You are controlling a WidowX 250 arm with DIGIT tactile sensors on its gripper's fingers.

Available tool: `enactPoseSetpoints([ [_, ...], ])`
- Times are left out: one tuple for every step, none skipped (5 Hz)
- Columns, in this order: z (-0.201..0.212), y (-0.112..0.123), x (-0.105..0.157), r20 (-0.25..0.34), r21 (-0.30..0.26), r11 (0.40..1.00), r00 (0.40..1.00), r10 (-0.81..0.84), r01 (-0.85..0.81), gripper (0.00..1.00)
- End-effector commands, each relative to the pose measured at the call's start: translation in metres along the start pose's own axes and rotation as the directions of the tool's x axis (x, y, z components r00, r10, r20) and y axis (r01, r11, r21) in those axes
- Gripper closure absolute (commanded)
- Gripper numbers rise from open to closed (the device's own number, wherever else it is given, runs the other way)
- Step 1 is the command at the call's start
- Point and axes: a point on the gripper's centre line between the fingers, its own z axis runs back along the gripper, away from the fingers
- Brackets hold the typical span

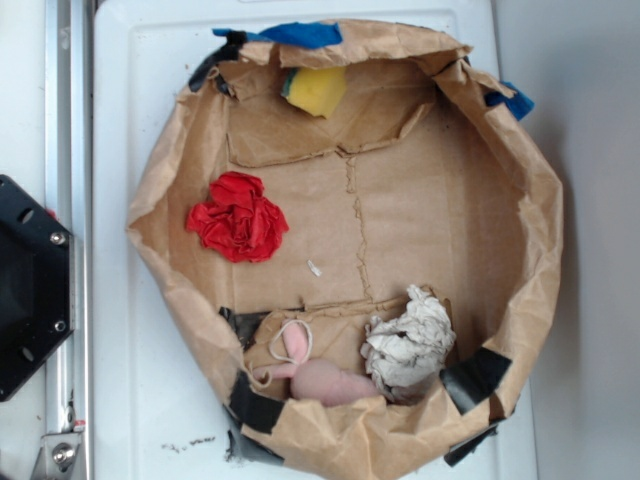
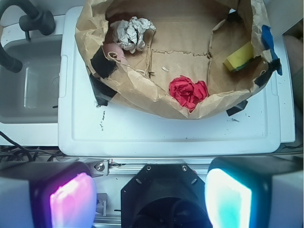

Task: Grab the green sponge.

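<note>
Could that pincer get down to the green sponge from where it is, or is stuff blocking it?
Probably yes. The green sponge lies uncovered at the edge of the brown paper nest, apart from the red cloth and the white paper wad. The pincer is open, well back. Only the raised paper wall beside the sponge might crowd it.

1. A flat white plastic board [image 1: 140,400] [image 2: 166,135] with rounded corners is the carrying surface.
2. A wide, crumpled brown paper bag basin [image 1: 540,250] [image 2: 137,95], patched with black and blue tape, rests directly on it.
3. Small dark specks [image 1: 188,442] [image 2: 101,121] lie on the board just beside the basin.
</note>
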Motion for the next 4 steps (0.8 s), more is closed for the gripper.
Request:
enactPoseSetpoints([
  [0.000, 0.000, 0.000, 0.000, 0.000, 1.000, 1.000, 0.000, 0.000, 0.00],
  [-0.003, -0.001, 0.022, 0.020, 0.006, 0.994, 0.994, 0.108, -0.108, 0.00],
  [-0.010, 0.003, 0.039, 0.042, 0.015, 0.977, 0.976, 0.214, -0.215, 0.00],
  [-0.021, 0.010, 0.049, 0.069, -0.017, 0.937, 0.934, 0.350, -0.350, 0.00],
])
